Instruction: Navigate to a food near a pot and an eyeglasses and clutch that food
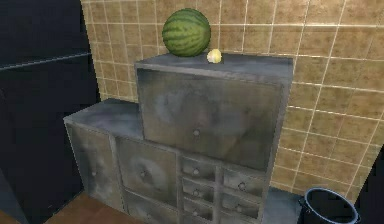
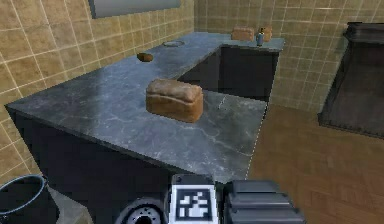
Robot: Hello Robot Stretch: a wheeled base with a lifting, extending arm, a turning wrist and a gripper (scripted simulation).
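A brown loaf of bread [image 2: 175, 100] lies on the grey stone counter [image 2: 110, 110] in the arm side view. Farther along that counter are a small dark brown thing [image 2: 146, 57], a flat round thing [image 2: 173, 43], a brownish lump [image 2: 243, 33] and a small bottle [image 2: 260, 36]. My gripper [image 2: 140, 213] shows at the bottom edge as a dark body right of a white marked square [image 2: 195, 205]. Its far end is cut off, so I cannot tell whether it holds anything. In the forward view a striped green watermelon [image 1: 187, 32] and a small pale thing [image 1: 214, 56] rest on a grey cabinet [image 1: 215, 105].
A dark round pot-like bin [image 1: 328, 207] stands on a low grey surface by the cabinet, the bin [image 2: 22, 200] showing again below the counter's corner. A tall black unit [image 1: 40, 110] stands at the forward view's left. A dark cabinet [image 2: 360, 75] stands across open wooden floor [image 2: 300, 150].
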